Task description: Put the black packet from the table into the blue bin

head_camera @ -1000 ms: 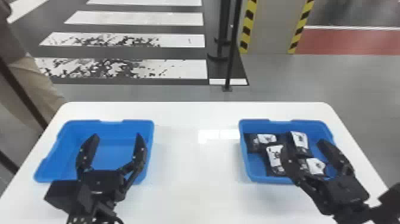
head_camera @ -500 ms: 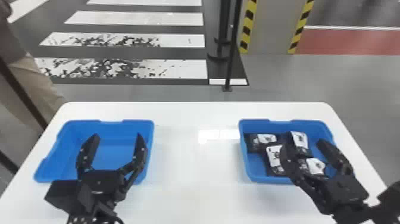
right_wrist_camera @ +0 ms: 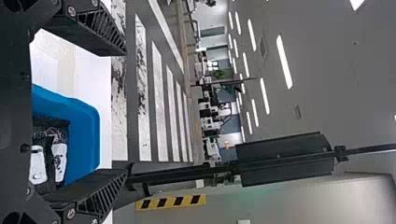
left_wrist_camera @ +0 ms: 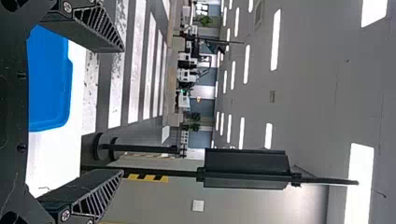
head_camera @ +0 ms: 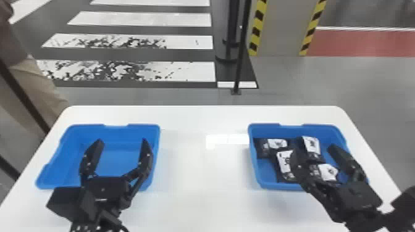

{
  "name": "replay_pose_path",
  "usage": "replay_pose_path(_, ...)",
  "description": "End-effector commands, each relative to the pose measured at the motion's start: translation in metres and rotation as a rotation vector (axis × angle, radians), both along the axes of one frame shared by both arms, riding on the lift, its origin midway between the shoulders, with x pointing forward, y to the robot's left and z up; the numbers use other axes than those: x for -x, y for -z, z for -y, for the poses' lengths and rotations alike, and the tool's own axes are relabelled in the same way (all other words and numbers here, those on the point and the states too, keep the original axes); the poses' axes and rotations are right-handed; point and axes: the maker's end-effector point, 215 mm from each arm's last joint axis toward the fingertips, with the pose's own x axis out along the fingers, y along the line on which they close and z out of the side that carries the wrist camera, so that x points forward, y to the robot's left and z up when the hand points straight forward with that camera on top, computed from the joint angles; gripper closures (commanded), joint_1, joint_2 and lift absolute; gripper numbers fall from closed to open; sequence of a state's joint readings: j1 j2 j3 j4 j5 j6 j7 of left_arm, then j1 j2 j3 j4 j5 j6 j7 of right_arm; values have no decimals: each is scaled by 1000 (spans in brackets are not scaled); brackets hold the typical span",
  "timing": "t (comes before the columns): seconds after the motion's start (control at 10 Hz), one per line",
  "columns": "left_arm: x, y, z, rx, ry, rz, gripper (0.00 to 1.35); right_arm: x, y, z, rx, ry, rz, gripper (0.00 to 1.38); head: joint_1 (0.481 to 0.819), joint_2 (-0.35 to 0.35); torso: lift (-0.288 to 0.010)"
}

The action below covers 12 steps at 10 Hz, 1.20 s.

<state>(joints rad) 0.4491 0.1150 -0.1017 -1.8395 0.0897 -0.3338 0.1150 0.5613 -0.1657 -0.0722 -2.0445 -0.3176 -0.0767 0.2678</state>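
Several black packets with white labels, one of them a black packet [head_camera: 286,165], lie in the right-hand blue bin [head_camera: 280,186]. My right gripper [head_camera: 315,151] stands open above that bin, partly hiding the packets. The left-hand blue bin [head_camera: 123,132] holds nothing that I can see, and my left gripper [head_camera: 123,143] is open above it. In the left wrist view, my left gripper [left_wrist_camera: 123,109] has nothing between its fingers. The right wrist view has my right gripper [right_wrist_camera: 127,112] empty and open, with packets [right_wrist_camera: 59,161] in the blue bin [right_wrist_camera: 86,135] beyond its palm.
Both bins stand on a white table [head_camera: 197,191], with its bare middle between them. Beyond the table's far edge are a thin black pole [head_camera: 241,55] and a pillar [head_camera: 279,27] with yellow-black striped edges. A person stands off the table's left side.
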Motion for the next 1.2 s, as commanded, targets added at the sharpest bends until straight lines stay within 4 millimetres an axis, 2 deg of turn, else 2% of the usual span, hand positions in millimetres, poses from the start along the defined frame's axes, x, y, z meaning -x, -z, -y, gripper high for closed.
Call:
replay_pose_path(0.0,0,0,0,0,0,0,102,0,0,-1,0,-1,-3,127,695,-13,-110)
replay_pose_path(1.1,1,-1,1,-3,2,3,102,1,-4,0,5,4,4,127,695,-15,-110)
